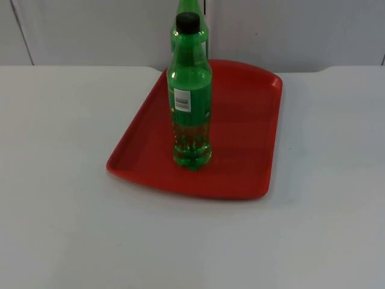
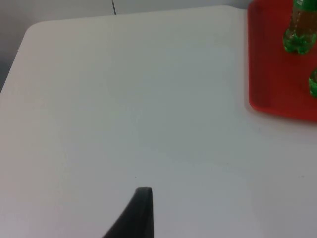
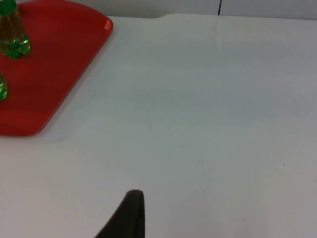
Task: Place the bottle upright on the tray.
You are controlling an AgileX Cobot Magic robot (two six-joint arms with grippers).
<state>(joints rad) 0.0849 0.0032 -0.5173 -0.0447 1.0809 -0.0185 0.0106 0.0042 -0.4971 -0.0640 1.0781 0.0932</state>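
Observation:
A green bottle with a black cap and a white barcode label stands upright on the red tray, near its front left part. A second green bottle stands right behind it near the tray's middle. The left wrist view has both bottle bases, the further and the nearer, on the tray. From the right wrist I see the same two bases on the tray. My left gripper and right gripper hang over bare table, well away from the tray, waiting.
White table top lies around the tray on all sides but the far one. The grey partition wall closes the table's far edge just behind the tray.

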